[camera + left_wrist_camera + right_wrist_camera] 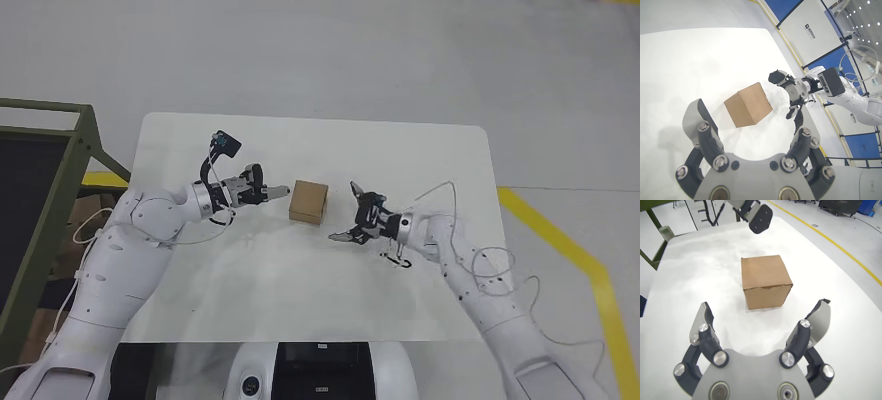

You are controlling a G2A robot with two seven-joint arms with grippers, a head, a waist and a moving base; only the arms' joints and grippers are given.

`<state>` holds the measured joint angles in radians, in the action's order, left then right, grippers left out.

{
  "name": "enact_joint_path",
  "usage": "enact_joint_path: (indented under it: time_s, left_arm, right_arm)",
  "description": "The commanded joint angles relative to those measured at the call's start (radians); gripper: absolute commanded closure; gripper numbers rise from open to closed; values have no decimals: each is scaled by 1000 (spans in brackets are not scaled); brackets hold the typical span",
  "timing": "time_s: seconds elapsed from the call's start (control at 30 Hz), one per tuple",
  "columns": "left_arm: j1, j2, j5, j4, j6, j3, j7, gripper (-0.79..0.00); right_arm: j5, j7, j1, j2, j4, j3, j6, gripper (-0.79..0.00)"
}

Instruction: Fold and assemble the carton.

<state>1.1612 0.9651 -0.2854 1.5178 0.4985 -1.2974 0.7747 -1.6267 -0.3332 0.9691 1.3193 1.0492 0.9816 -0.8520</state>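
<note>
The closed carton [309, 201] stands on the bench [300, 290] between two open, empty grippers, the left end effector [279, 190] nearer than the right end effector [343, 212].

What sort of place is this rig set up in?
Probably a robotics lab or factory test hall: white table, grey floor with yellow line, blue-and-white partition panels, green metal rack beside the table.

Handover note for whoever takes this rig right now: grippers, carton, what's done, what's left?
Left gripper: open, empty, beside the carton, not touching.
Right gripper: open, empty, on the carton's other side, also apart.
Carton: a closed cube standing on the table between them.
Done: visible flaps look folded shut.
Left: likely only a check of the closure; the underside is hidden.
</note>
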Motion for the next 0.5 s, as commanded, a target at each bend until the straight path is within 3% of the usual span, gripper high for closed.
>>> enact_joint_path:
  time_s: [0.0,0.2,0.47]
  left_arm:
    - [0,0,0,0,0,0,0,-785]
    - [0,0,0,0,0,0,0,-785]
    - [13,4,37,-1,-5,20,-10,-785]
  right_arm:
    - [-47,-59,-43,7,-58,-38,-1,-785]
    - [-126,-294,-162,29,-237,-132,-44,-785]
    - [-137,-404,-277,94,-419,-249,-26,-785]
